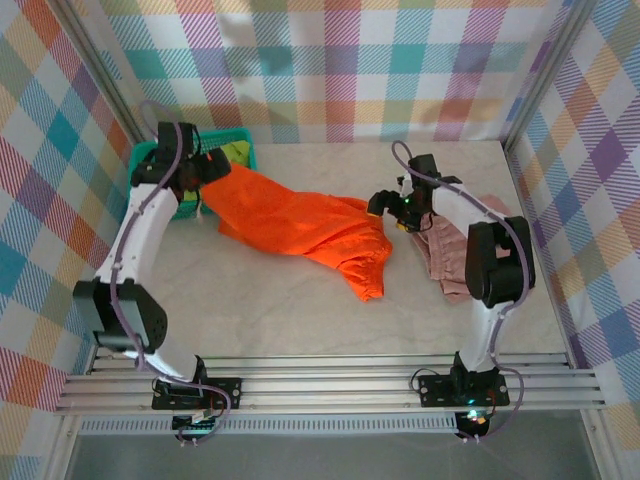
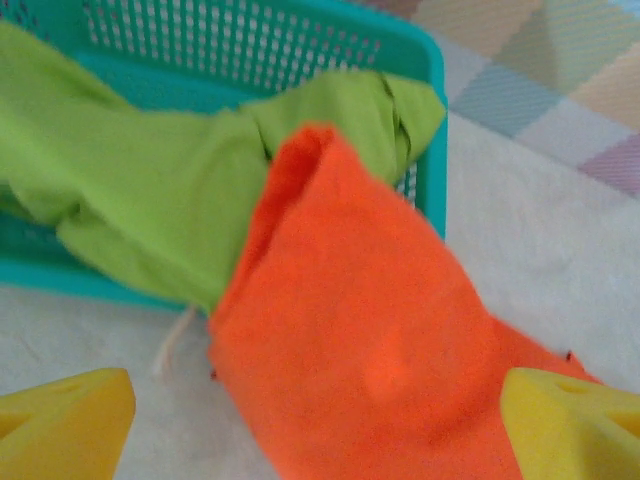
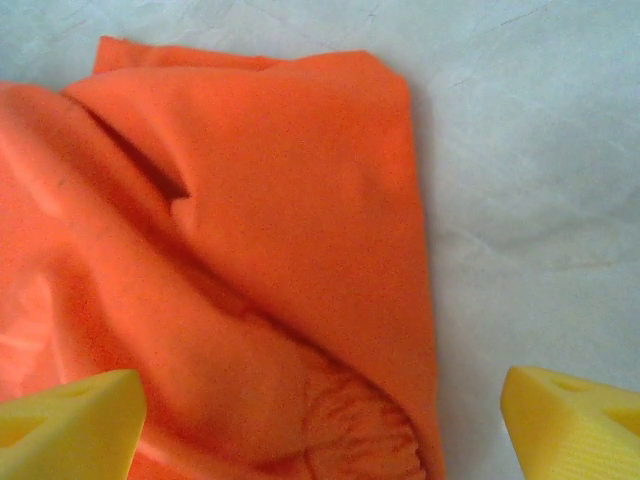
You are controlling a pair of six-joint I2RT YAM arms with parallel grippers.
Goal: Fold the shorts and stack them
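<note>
orange shorts (image 1: 300,222): crumpled mid-table, one end at basket, other under right gripper (image 3: 320,420)
green shorts (image 2: 150,190): in teal basket (image 2: 436,140), draped over rim, touching orange
pink shorts (image 1: 452,262): right side, beneath right arm
left gripper (image 2: 320,425): jaws wide, gripping nothing, over orange end
right gripper: jaws wide, empty
table (image 1: 280,310): pale mottled top
walls (image 1: 340,60): pastel plaid

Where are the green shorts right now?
In the top view the green shorts are at the far left, in the teal basket. The left wrist view shows them spilling over its rim, with the orange shorts overlapping them.
</note>
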